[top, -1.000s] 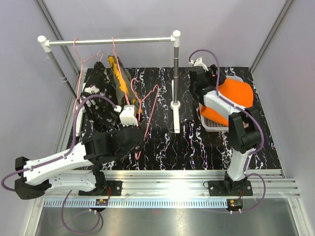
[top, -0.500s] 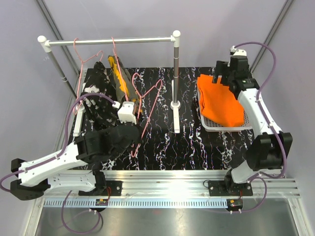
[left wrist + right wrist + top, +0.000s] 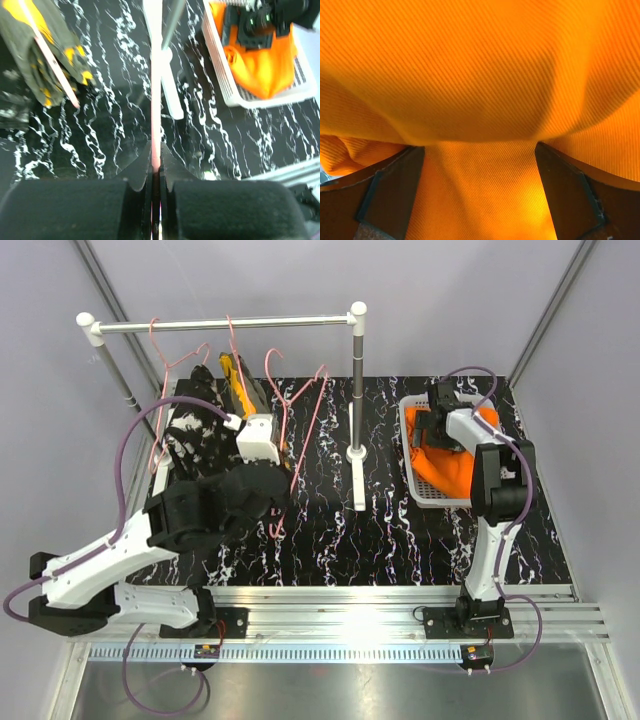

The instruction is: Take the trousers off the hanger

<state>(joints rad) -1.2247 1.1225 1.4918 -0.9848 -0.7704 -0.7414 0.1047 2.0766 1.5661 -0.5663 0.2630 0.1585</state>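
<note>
Nearest us, we have the left hand (image 3: 156, 155) clamped tight on the bare pink hanger (image 3: 155, 100). Its arm stretches high over the marbled surface (image 3: 400, 530), and the hanger's hook sits short of the rail (image 3: 220, 324). The rack's upright post (image 3: 357, 390) stands between it and the white basket (image 3: 409, 455). There we see the orange trousers (image 3: 455, 472) heaped, with the right hand (image 3: 433, 427) bent down onto them, fingers (image 3: 390, 192) spread wide, cloth bulging between them unpinched. Farther back, the camouflage trousers (image 3: 243, 390) and black speckled trousers (image 3: 195, 435) hang from the rail.
</note>
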